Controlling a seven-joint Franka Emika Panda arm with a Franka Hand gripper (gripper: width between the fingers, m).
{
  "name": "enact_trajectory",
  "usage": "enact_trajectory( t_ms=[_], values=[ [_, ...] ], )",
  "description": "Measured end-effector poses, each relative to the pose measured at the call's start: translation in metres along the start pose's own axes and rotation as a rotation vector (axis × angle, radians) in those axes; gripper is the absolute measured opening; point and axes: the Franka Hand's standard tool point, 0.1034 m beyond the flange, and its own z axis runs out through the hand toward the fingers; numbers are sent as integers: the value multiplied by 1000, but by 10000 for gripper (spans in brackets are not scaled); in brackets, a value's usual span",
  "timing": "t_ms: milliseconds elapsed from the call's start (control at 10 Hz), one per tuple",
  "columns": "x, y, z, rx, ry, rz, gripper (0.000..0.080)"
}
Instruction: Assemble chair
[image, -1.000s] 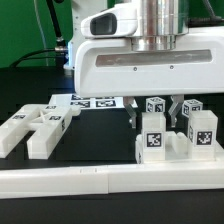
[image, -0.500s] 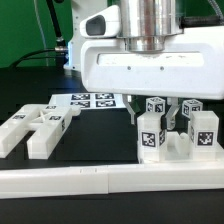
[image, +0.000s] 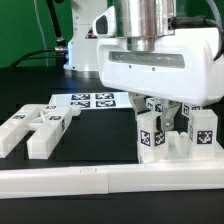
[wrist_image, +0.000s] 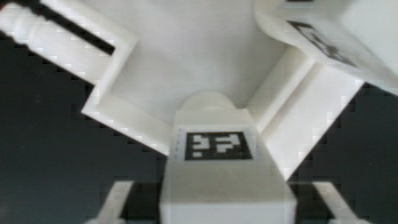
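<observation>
Standing at the exterior view's right, just behind the long white rail (image: 90, 182): the chair (image: 195, 140), part-built, matte white, blocky, several upright pieces each bearing a square black-and-white tag.

Post (wrist_image: 217, 150): one upright piece of the chair, tag facing the wrist camera, centred between the fingers. Beyond it in the wrist view, wide white slab faces and a second tag at an angle.

Gripper (image: 163, 110): hangs straight down over the chair, its broad white body hiding the tops of the rear pieces. Its fingers are clenched on the post, one at each side.

Loose part (image: 35, 128): a single white tagged H-shaped chair piece lying flat on the table (image: 105, 135), well apart from the chair, at the exterior view's left.

Marker board (image: 95, 100): thin, flat, white, carrying tags, lying on the table behind and between the loose part and the chair.

Table: black, matte.

Backdrop (image: 25, 25): green.
</observation>
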Motion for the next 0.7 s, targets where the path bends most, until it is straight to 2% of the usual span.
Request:
enact_trajectory(
  t_ms=[100,200,300,700],
  values=[
    [0,0,0,0,0,-5,389],
    [0,0,0,0,0,-16,528],
    [-1,0,0,-1,0,-95,611],
    [1,1,0,-2,2,-403,647]
  ],
)
